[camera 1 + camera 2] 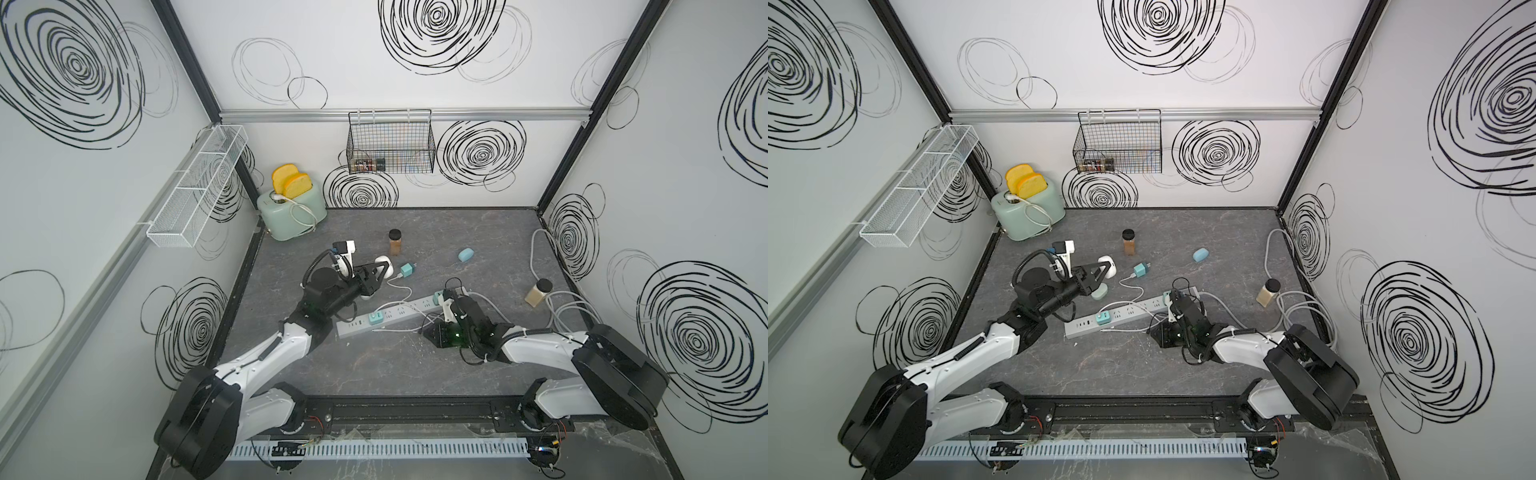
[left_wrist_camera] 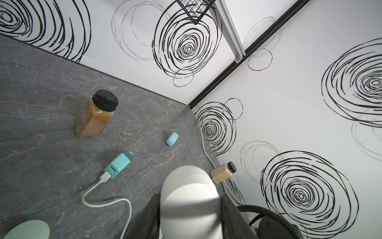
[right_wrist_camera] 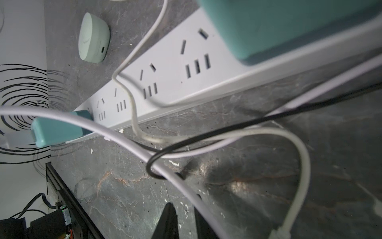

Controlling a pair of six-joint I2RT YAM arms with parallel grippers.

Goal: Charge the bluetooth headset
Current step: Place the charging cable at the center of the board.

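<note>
**A:** Risks, left side first?

**B:** The left gripper (image 1: 385, 270) has its fingers pinching the white headset case (image 2: 189, 186) by the sides. It's held up over the table left of centre, just left of the loose adapter (image 1: 408, 271). The shell is smooth and rounded, so my guess is it could twist or squirt out when a plug gets pushed in.

**A:** And the right?

**B:** The right gripper (image 1: 426, 331) sits low at the near edge of the power strip (image 1: 399, 312), inside a cable tangle (image 3: 157, 157). Its fingers (image 3: 167, 223) are close together with a pale lead crossing them. I can't tell if they're pinching it. A tug there could drag the strip or yank out a plugged adapter, and it'd be easy to grab the wrong lead.

**A:** Counts?

**B:**
- One white mesh basket (image 1: 195, 187).
- One toaster (image 1: 286, 216) with two bread slices (image 1: 291, 183).
- One black wire basket (image 1: 390, 141); its contents are unclear.
- Three cases: mint case (image 1: 366, 296), the white one that's held, and blue case (image 1: 466, 254).
- Three adapters: one loose, two in the strip (image 1: 376, 318) (image 1: 438, 297).
- One strip.
- Two spice jars (image 1: 395, 243) (image 1: 539, 293).
- Several cables, too tangled to count.
</note>
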